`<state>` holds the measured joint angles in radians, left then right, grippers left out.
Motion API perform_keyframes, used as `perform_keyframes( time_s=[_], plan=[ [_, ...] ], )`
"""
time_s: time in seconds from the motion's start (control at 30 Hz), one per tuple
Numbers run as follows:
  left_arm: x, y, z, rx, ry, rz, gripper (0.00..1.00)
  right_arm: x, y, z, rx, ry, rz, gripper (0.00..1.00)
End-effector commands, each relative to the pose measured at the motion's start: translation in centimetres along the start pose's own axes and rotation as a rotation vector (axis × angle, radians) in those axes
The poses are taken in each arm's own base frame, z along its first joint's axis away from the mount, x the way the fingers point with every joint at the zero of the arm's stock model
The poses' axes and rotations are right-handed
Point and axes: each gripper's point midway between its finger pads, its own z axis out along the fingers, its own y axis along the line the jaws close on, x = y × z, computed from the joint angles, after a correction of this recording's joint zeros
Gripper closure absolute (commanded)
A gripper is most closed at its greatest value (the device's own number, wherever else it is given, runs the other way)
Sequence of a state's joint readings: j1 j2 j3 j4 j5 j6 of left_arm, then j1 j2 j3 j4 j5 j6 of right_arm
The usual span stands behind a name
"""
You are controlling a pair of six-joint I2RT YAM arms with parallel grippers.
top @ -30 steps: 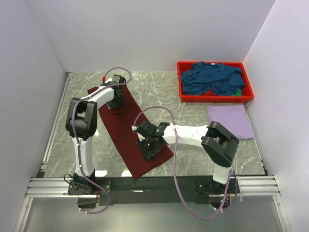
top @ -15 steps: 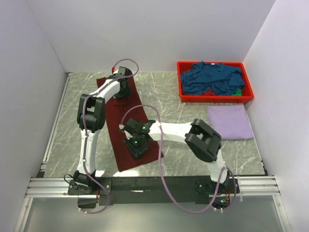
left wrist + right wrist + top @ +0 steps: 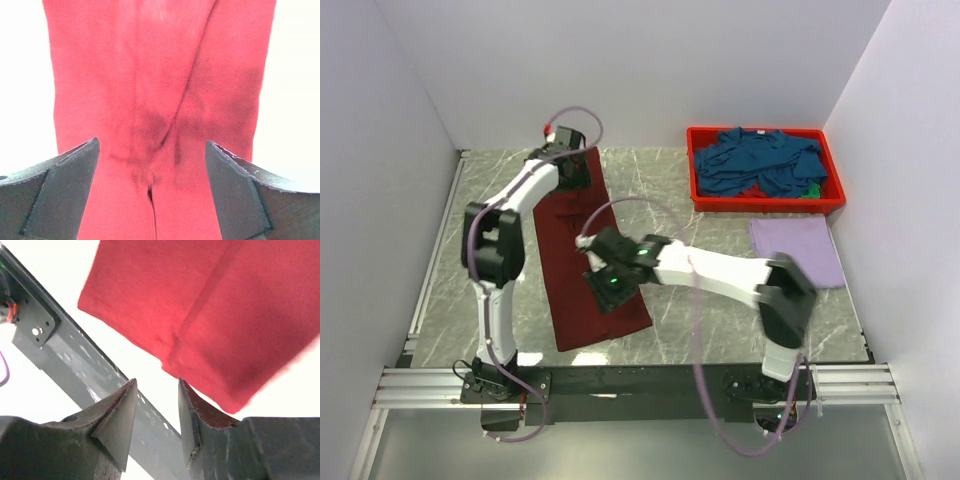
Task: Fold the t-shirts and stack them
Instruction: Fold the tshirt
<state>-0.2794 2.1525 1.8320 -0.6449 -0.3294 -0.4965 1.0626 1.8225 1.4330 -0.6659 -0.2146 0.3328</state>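
Observation:
A dark maroon t-shirt [image 3: 565, 270] lies as a long folded strip on the marble table, running from the far left toward the near edge. My left gripper [image 3: 572, 170] hovers over its far end. In the left wrist view that gripper [image 3: 151, 142] stands wide open above the creased cloth [image 3: 160, 75], holding nothing. My right gripper [image 3: 610, 288] is over the strip's near half. Its jaws [image 3: 157, 381] are open with an empty gap, just off the shirt's corner [image 3: 215, 305]. A pale lavender t-shirt [image 3: 798, 250] lies folded at the right. Teal-blue t-shirts [image 3: 760, 165] are piled in the bin.
The red plastic bin [image 3: 765, 205] stands at the far right against the back wall. White walls close in the table on three sides. A grey metal rail [image 3: 75, 365] runs along the near edge by the arm bases.
The maroon shirt has swung from a diagonal lie to nearly straight, away from the arms. My left gripper moved farther back and opened, letting go of the far end. The right arm stretched out leftward.

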Motion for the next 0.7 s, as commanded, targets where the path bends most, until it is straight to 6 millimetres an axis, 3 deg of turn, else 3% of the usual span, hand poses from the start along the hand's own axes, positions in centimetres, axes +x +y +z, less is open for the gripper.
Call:
perform_keyframes(
  time_s=[0.0, 0.07, 0.1, 0.17, 0.2, 0.23, 0.3, 0.33, 0.4, 0.43, 0.5, 0.57, 0.67],
  plan=[
    [-6.1, 1.1, -9.0, 0.041, -0.183, -0.106, 0.07, 0.5, -3.5, -3.8, 0.083, -0.092, 0.103, 0.54],
    [-5.1, 1.9, -10.4, 0.037, -0.178, -0.152, 0.06, 1.1, -5.7, -4.6, 0.109, -0.114, 0.181, 0.54],
    [-5.5, 2.4, -12.6, 0.058, -0.204, -0.175, 0.07, 2.6, -6.7, -4.1, 0.120, -0.089, 0.218, 0.54],
    [-2.5, 3.4, -13.1, 0.041, -0.157, -0.196, 0.08, 3.6, -8.2, -4.0, 0.141, -0.082, 0.265, 0.54],
    [-2.0, 4.1, -15.1, 0.051, -0.166, -0.212, 0.08, 4.5, -8.7, -3.9, 0.153, -0.075, 0.276, 0.54],
    [1.0, 5.0, -14.6, 0.022, -0.115, -0.196, 0.09, 5.0, -8.9, -3.7, 0.159, -0.070, 0.289, 0.54],
    [3.5, 5.5, -16.8, 0.044, -0.098, -0.214, 0.11, 5.9, -9.1, -3.3, 0.157, -0.050, 0.305, 0.54],
    [7.3, 6.7, -16.2, 0.003, -0.022, -0.206, 0.11, 6.2, -9.0, -3.1, 0.152, -0.045, 0.312, 0.54],
    [10.5, 7.2, -17.7, 0.016, 0.015, -0.208, 0.12, 6.9, -9.0, -2.5, 0.140, -0.020, 0.323, 0.54],
    [14.1, 8.2, -17.5, -0.020, 0.094, -0.213, 0.13, 6.9, -9.0, -2.3, 0.140, -0.017, 0.325, 0.54],
    [17.2, 8.4, -18.7, 0.005, 0.141, -0.215, 0.13, 7.3, -9.1, -1.8, 0.139, -0.001, 0.331, 0.54],
    [21.5, 8.7, -19.2, -0.002, 0.233, -0.217, 0.14, 7.3, -9.1, -1.3, 0.137, 0.010, 0.335, 0.54],
    [25.3, 9.2, -19.9, -0.009, 0.301, -0.220, 0.16, 7.6, -9.0, -0.4, 0.122, 0.031, 0.342, 0.54]
  ],
)
